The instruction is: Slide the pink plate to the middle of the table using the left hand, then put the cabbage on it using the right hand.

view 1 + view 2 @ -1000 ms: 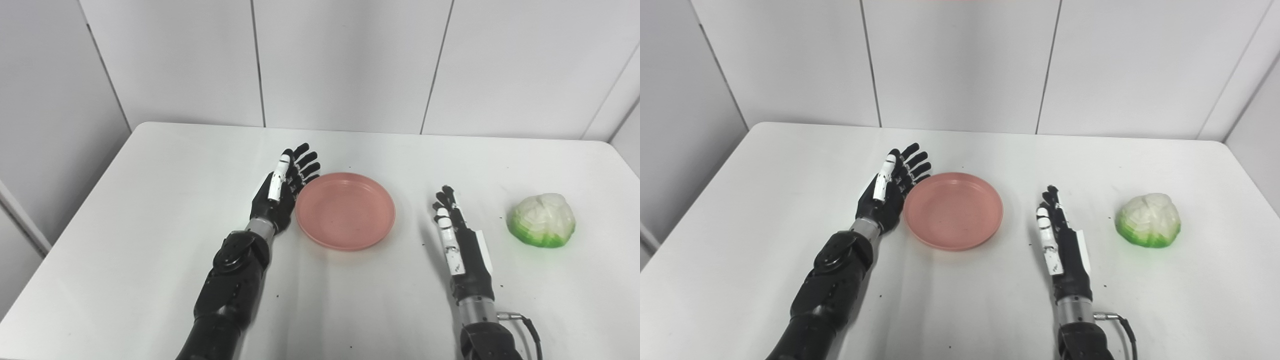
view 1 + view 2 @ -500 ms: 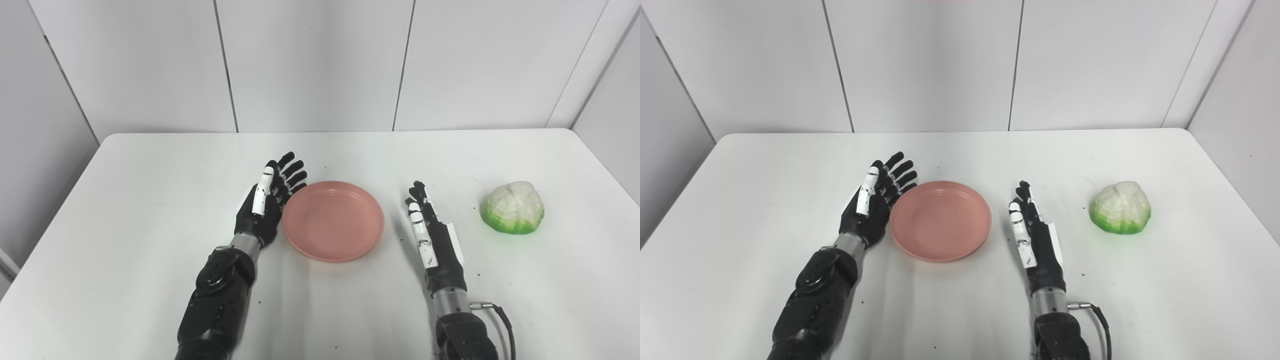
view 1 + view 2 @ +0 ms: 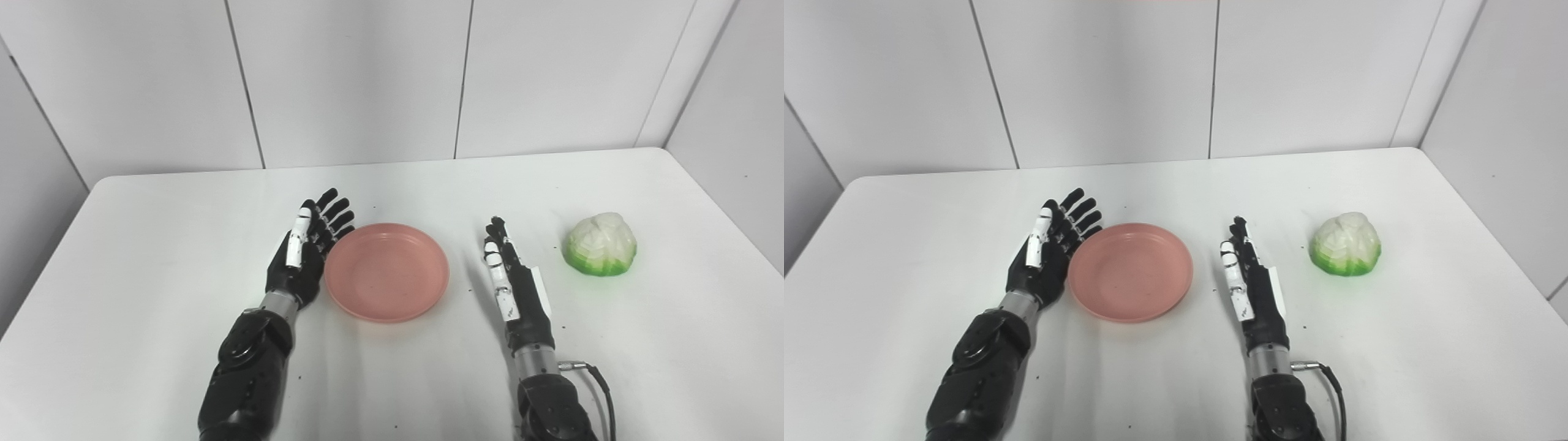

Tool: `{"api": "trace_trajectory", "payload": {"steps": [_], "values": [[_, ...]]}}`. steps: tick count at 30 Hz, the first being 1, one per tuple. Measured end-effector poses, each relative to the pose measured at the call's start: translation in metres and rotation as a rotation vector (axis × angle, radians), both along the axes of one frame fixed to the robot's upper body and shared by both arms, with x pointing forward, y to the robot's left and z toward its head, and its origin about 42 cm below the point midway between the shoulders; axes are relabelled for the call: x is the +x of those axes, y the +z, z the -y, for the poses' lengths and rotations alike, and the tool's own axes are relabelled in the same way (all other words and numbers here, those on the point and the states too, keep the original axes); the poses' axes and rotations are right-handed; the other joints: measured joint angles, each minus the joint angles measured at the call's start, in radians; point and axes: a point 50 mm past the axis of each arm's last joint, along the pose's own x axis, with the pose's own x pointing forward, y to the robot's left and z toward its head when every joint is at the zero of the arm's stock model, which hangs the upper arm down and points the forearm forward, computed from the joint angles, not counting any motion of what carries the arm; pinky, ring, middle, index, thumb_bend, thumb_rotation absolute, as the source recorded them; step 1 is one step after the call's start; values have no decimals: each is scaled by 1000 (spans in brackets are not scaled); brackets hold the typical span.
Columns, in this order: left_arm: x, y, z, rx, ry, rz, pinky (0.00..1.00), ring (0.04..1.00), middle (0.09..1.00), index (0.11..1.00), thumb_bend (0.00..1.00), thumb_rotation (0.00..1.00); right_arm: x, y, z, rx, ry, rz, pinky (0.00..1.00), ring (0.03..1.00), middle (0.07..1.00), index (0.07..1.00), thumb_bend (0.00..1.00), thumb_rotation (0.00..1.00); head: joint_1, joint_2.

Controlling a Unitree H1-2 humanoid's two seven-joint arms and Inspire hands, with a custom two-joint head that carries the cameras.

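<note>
Left eye view: the pink plate sits on the white table a little left of frame centre. The left hand stands edge-on just beside the plate's left rim, fingers spread, holding nothing (actual contact with the rim cannot be told). The right hand stands right of the plate and apart from it, fingers straight and close together, also empty. The cabbage, white on top and green below, rests on the table at the right of the frame, clear of both hands.

Right eye view: the same layout appears, with the plate near lower centre and the cabbage at centre right.
</note>
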Motion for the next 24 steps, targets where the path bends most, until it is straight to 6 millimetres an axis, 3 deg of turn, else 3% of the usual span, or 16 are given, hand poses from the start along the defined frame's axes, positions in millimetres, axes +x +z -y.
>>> {"api": "trace_trajectory", "payload": {"steps": [2, 6, 9, 15, 21, 24], "values": [[1, -1, -1, -4, 0, -6, 884, 891, 897, 888, 414, 1000, 0, 1, 3, -31, -9, 5, 926, 945, 953, 965, 292, 1000, 0, 0], [3, -3, -6, -4, 0, -1, 885, 893, 899, 887, 414, 1000, 8, 8, 10, -78, -15, 32, 895, 946, 959, 971, 344, 1000, -68, -28], [5, -4, -10, -16, -1, 1, 882, 891, 899, 887, 410, 1000, 22, 25, 13, -123, -20, 86, 835, 943, 953, 963, 398, 1000, -89, -37], [8, -5, -14, -9, -11, 13, 899, 906, 918, 906, 418, 1000, 37, 58, 13, -268, -65, 205, 862, 912, 923, 937, 494, 998, -138, -60], [14, -6, -23, -27, -3, 5, 908, 911, 917, 906, 411, 1000, 39, 84, 26, -408, -153, 295, 821, 871, 889, 907, 633, 852, -178, -68], [18, -6, -27, -22, -9, 9, 900, 903, 913, 904, 412, 1000, 42, 100, 35, -476, -199, 350, 819, 865, 879, 902, 779, 746, -190, -69]]}}
